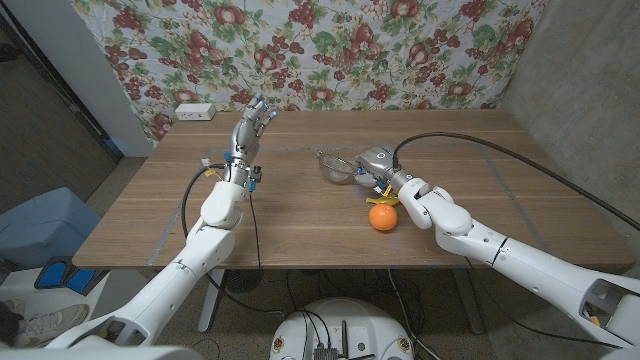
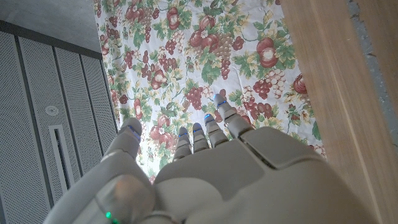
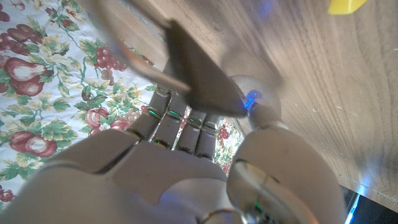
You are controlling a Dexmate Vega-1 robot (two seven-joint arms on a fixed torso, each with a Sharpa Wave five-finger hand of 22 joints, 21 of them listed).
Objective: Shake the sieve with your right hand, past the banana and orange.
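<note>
The orange (image 1: 382, 217) lies nearest on the worktop (image 1: 300, 235), with the banana (image 1: 384, 195) touching it at 12 o'clock. At 11 o'clock from the orange, the right hand (image 1: 373, 163) grips the sieve (image 1: 335, 166) by its handle. Over at 10 o'clock, the left hand (image 1: 250, 121) stands raised, fingers apart, holding nothing.

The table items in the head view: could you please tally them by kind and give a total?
Sieve: 1, held by the right hand
Orange: 1
Banana: 1, mostly hidden behind the right hand
White box: 1
Total: 4
</note>
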